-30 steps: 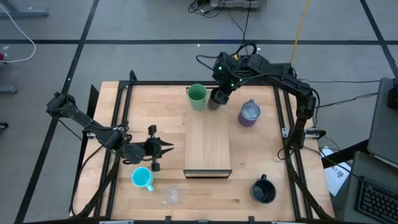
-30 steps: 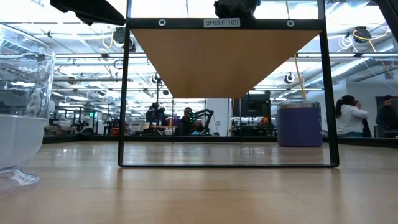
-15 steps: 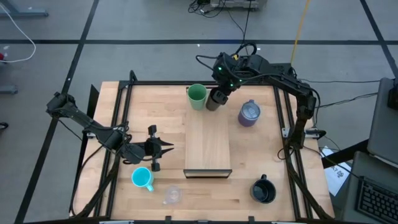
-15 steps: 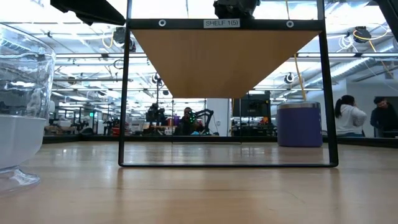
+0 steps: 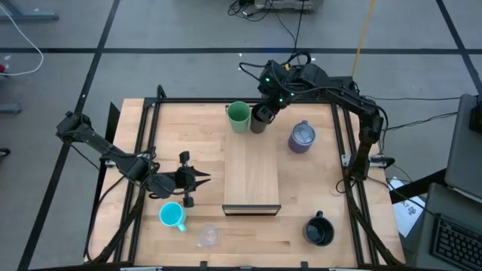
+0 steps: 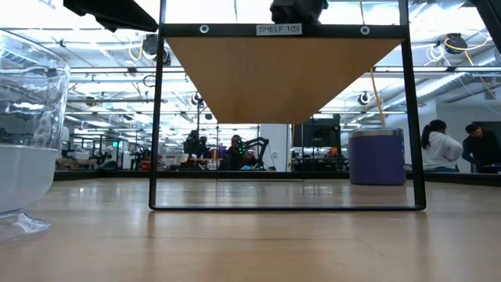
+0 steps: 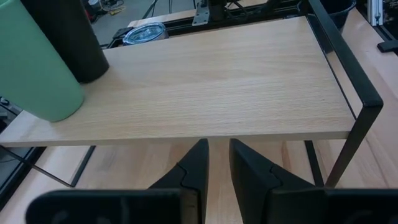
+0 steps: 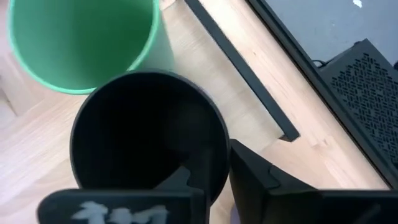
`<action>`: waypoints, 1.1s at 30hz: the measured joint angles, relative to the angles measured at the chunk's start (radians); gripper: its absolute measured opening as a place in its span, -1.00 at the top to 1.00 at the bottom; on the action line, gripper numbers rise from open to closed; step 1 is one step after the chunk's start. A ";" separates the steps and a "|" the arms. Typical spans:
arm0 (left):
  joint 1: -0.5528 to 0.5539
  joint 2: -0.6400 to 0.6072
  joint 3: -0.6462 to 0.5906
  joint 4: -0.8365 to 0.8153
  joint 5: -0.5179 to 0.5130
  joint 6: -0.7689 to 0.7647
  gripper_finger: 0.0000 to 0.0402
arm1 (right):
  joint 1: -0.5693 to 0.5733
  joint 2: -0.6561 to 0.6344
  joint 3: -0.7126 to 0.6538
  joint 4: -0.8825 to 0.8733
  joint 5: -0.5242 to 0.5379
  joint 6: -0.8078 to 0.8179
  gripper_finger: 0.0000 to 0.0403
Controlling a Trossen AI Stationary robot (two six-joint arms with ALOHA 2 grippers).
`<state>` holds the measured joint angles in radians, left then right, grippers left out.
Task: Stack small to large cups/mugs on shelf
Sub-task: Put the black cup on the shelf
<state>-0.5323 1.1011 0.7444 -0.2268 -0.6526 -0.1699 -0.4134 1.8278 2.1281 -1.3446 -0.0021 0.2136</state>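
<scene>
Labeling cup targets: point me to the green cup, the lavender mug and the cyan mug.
green cup [image 5: 239, 114], high view, inside its open mouth.
lavender mug [image 5: 302, 136], high view, centre of its top.
cyan mug [image 5: 171, 214], high view, inside its open mouth.

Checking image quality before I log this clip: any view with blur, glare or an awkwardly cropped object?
Low view: the clear glass sits very close at the picture's edge, cropped and soft, with room lights glinting in it. Right wrist view: the black tumbler fills the frame, its inside dark. High view: evenly lit.
</scene>
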 joint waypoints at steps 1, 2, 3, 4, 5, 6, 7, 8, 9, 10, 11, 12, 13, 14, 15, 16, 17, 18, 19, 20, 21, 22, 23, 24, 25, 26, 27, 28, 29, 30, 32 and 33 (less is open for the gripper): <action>0.000 0.000 0.000 0.000 0.000 0.000 0.68 | -0.001 0.000 0.000 -0.002 0.000 0.003 0.78; 0.000 0.000 0.000 0.000 0.000 0.000 0.68 | -0.004 0.000 0.000 -0.002 0.000 0.004 0.77; 0.000 0.000 0.000 0.000 0.000 0.000 0.68 | -0.005 0.000 0.001 -0.002 0.000 0.004 0.75; 0.000 0.000 0.000 0.000 0.000 0.000 0.68 | -0.005 0.000 0.001 -0.002 0.000 0.006 0.73; 0.000 0.000 0.000 0.000 0.000 0.000 0.68 | -0.005 0.000 0.001 -0.002 0.000 0.006 0.71; 0.000 0.000 0.000 0.000 0.000 0.000 0.68 | -0.006 0.000 0.001 -0.002 0.000 0.007 0.69; 0.000 0.000 0.000 0.000 0.000 0.000 0.68 | -0.006 0.000 0.001 -0.002 0.000 0.007 0.65; 0.000 0.000 0.000 0.000 0.000 0.000 0.68 | -0.006 0.000 0.001 -0.002 0.000 0.007 0.62; 0.000 0.000 0.000 0.000 0.000 0.000 0.68 | -0.006 0.000 0.001 -0.002 0.000 0.007 0.59; 0.000 0.000 0.000 0.000 0.000 0.000 0.68 | -0.006 0.000 0.001 -0.002 0.002 0.010 0.56; 0.000 0.000 0.000 0.000 0.000 0.000 0.68 | -0.006 0.000 0.001 -0.002 0.005 0.010 0.52; 0.000 0.000 0.000 0.000 0.000 0.000 0.68 | -0.008 0.000 0.001 -0.002 0.008 0.011 0.49; 0.000 0.000 0.000 0.000 0.000 0.000 0.68 | -0.010 0.000 0.001 -0.002 0.015 0.011 0.46; 0.000 0.000 0.000 0.000 0.000 0.000 0.68 | -0.011 0.000 0.001 -0.002 0.022 0.011 0.43; 0.000 0.000 0.000 0.000 0.000 0.000 0.68 | -0.013 0.000 0.001 -0.005 0.025 0.011 0.41; 0.000 0.000 0.000 0.000 0.000 0.000 0.68 | -0.017 0.000 0.001 -0.007 0.025 0.011 0.39; 0.000 0.000 0.000 0.000 0.000 0.000 0.68 | -0.019 0.000 0.001 -0.007 0.025 0.011 0.37; 0.000 0.000 0.000 0.000 0.000 0.000 0.68 | -0.020 0.000 0.001 -0.007 0.025 0.011 0.35; 0.000 0.000 0.000 0.000 0.000 0.000 0.68 | -0.020 0.000 0.001 -0.007 0.025 0.011 0.34; 0.000 0.000 0.000 0.000 0.000 0.000 0.68 | -0.023 0.000 0.001 -0.007 0.025 0.010 0.33; 0.000 0.000 0.000 0.000 0.000 0.000 0.68 | -0.024 0.000 0.001 -0.007 0.025 0.010 0.33; 0.000 0.000 0.000 0.000 0.000 0.000 0.68 | -0.024 0.000 0.001 -0.009 0.025 0.010 0.32; 0.000 0.000 0.000 0.000 0.000 -0.001 0.68 | -0.025 0.000 0.002 -0.011 0.025 0.010 0.32; 0.000 0.000 0.000 0.000 0.000 -0.001 0.68 | -0.026 0.000 0.002 -0.014 0.026 0.010 0.32; 0.000 0.000 0.000 0.000 0.000 -0.001 0.68 | -0.026 -0.001 0.002 -0.017 0.026 0.010 0.32; 0.000 0.000 0.000 0.000 0.000 -0.001 0.68 | -0.027 -0.001 0.002 -0.022 0.026 0.010 0.32; 0.000 0.000 0.000 0.000 0.000 -0.001 0.68 | -0.027 -0.001 0.002 -0.024 0.026 0.010 0.32; 0.000 0.000 0.000 0.000 0.000 -0.001 0.68 | -0.027 -0.002 0.002 -0.023 0.026 0.009 0.32; 0.000 0.000 0.000 0.000 0.000 -0.001 0.68 | -0.027 -0.004 0.002 -0.023 0.027 0.009 0.32; 0.000 0.000 0.000 0.000 0.000 -0.002 0.68 | -0.027 -0.005 0.002 -0.022 0.027 0.009 0.32; 0.000 0.000 0.000 0.000 0.000 -0.002 0.68 | -0.027 -0.011 0.002 -0.022 0.027 0.009 0.32; 0.000 0.000 0.000 0.000 0.000 -0.003 0.68 | -0.030 -0.014 0.002 -0.022 0.027 0.009 0.32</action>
<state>-0.5323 1.1011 0.7444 -0.2268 -0.6523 -0.1727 -0.4429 1.8135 2.1304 -1.3665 0.0248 0.2230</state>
